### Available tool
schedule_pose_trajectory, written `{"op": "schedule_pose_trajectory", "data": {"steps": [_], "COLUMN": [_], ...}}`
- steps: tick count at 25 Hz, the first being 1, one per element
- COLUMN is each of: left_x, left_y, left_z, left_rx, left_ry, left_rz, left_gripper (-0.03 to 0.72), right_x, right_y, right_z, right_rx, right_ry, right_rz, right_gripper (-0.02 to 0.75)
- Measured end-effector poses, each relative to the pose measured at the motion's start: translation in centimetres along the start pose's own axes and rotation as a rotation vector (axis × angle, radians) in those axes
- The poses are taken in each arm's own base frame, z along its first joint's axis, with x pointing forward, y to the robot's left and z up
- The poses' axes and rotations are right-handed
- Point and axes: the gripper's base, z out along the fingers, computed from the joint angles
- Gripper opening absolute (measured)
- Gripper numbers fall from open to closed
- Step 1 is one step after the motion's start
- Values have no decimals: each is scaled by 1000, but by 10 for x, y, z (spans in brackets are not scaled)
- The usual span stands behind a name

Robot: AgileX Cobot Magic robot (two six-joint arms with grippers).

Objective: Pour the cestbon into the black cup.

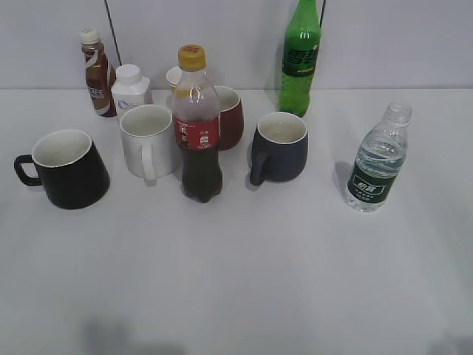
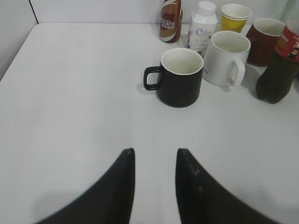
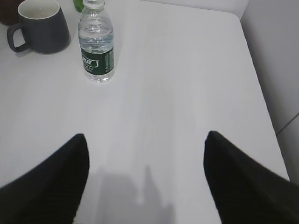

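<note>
The cestbon (image 1: 378, 159) is a small clear uncapped bottle with a dark green label, upright at the right of the table; it also shows in the right wrist view (image 3: 96, 44). The black cup (image 1: 66, 168) stands upright at the left with a white inside and its handle to the left; it also shows in the left wrist view (image 2: 181, 77). My left gripper (image 2: 154, 151) is open and empty, well short of the cup. My right gripper (image 3: 145, 135) is wide open and empty, short of the bottle. Neither gripper shows in the exterior view.
A red-labelled cola bottle (image 1: 198, 126), a white mug (image 1: 148, 140), a dark red mug (image 1: 229, 117) and a dark navy-grey mug (image 1: 279, 146) stand in the middle. A coffee bottle (image 1: 96, 72), a white jar (image 1: 130, 89) and a tall green bottle (image 1: 300, 58) stand at the back.
</note>
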Motion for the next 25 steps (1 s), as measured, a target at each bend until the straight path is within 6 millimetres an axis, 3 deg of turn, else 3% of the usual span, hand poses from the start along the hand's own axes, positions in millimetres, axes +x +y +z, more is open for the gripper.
{"op": "schedule_pose_trajectory", "data": {"steps": [25], "left_x": [0], "left_y": [0], "left_z": [0], "left_rx": [0], "left_ry": [0], "left_rz": [0], "left_gripper": [231], "right_x": [0], "right_y": [0], "right_z": [0], "right_rx": [0], "right_ry": [0], "right_rz": [0], "right_gripper": [589]}}
